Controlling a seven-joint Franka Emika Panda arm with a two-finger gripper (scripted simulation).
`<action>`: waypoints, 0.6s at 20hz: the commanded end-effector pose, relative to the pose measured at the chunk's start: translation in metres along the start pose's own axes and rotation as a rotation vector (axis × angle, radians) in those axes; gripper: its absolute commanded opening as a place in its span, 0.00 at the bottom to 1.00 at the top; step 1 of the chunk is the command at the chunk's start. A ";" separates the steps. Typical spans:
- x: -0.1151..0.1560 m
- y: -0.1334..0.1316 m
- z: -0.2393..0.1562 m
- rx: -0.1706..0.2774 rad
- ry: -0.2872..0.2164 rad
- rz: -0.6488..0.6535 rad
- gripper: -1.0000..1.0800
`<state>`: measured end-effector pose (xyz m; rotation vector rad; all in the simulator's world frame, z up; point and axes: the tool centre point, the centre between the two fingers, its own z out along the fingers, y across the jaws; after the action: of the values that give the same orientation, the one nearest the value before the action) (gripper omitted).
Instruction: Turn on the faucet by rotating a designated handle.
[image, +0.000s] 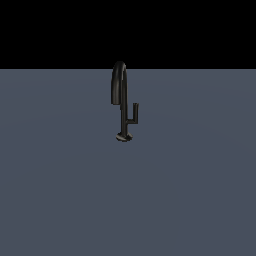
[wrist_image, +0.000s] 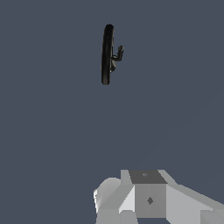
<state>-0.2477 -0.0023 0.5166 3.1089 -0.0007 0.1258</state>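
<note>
The faucet (image: 120, 85) stands upright, its handle (image: 133, 115) branching toward the exterior view's right.

A flat, bare floor (image: 65, 190) of dull slate blue-grey fills the lower three quarters of the exterior view. Its far edge runs as a straight horizontal line across the frame. Above that line the upper quarter is a plain black backdrop (image: 50, 30), with no wall detail to make out. The light is dim and even. The wrist view shows the same blue-grey surface throughout.
</note>
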 end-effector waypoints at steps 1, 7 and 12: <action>0.000 0.000 0.000 0.000 0.000 0.000 0.00; 0.005 -0.001 0.001 0.011 -0.011 0.012 0.00; 0.017 -0.002 0.004 0.037 -0.039 0.041 0.00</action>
<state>-0.2342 -0.0005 0.5149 3.1393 -0.0491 0.0818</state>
